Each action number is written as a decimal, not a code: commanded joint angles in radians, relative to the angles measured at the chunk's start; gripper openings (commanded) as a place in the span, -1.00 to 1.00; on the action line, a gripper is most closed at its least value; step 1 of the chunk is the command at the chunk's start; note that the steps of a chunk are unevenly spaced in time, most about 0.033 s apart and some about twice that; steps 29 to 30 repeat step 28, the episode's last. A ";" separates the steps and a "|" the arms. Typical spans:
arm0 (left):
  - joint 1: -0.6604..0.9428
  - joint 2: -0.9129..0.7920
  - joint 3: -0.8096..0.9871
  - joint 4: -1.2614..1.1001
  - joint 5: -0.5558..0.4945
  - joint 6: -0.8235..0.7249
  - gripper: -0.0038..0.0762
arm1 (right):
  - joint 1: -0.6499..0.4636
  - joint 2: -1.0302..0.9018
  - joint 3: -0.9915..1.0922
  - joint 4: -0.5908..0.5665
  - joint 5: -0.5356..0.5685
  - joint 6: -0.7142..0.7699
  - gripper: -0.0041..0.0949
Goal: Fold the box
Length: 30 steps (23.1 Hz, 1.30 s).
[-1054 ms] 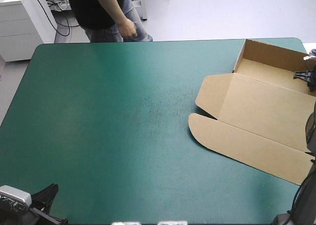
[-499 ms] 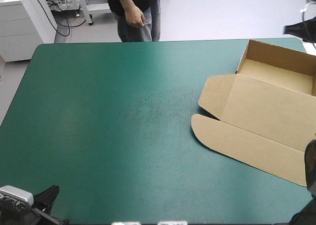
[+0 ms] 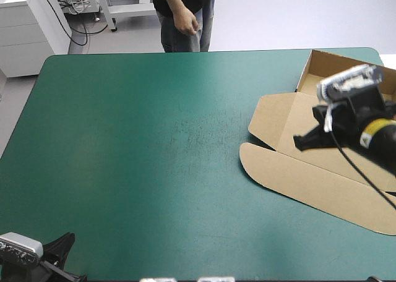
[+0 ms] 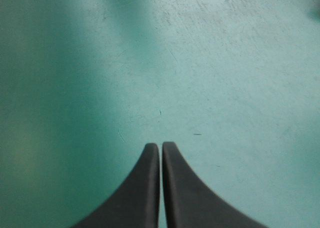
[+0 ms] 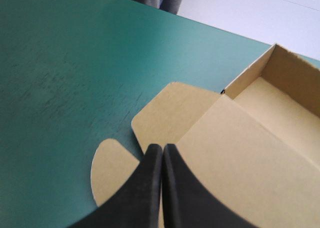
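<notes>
Brown board, light and loose on a smooth cover: that is the risk here. The box (image 3: 309,177) sits at the far right corner of the tabletop (image 3: 154,140) as an open tray (image 5: 280,98), walls up. Its lid (image 5: 240,158) lies flat toward the near side, with rounded flaps (image 5: 165,108) on the left, and nothing pins it.

The right hand (image 5: 162,147) hovers over the lid, its two fingers pressed together in a point and holding nothing. If it came down at a slant and pushed, I judge the whole sheet could skate across the teal-green cover, or off the right edge, rather than bend at a crease. A hard poke might dent the board or spring a tucked wall.

The left hand (image 4: 160,145), fingers likewise together and empty, is over bare cover at the near left corner. It is well apart from the box, so it cannot steady it from there.

From the right hand, the lid lies well below the fingertips, apparently not touching. The flaps are ahead and the tray farther on, off to one side.
</notes>
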 commanded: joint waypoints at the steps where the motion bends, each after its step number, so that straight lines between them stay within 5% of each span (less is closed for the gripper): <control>1: -0.003 -0.011 -0.021 -0.008 -0.066 0.000 -0.92 | 0.020 -0.188 0.205 -0.039 -0.144 0.060 -0.96; 6: -0.003 -0.011 -0.021 -0.008 -0.066 0.000 -0.92 | 0.020 -0.547 0.684 -0.028 -0.275 0.135 -0.96; 11: -0.003 -0.011 -0.021 -0.008 -0.066 0.000 -0.92 | 0.020 -0.698 0.921 -0.020 -0.365 0.139 -0.96; 30: -0.003 -0.011 -0.021 -0.008 -0.066 0.000 -0.92 | 0.020 -0.727 0.974 0.021 -0.437 0.140 -0.96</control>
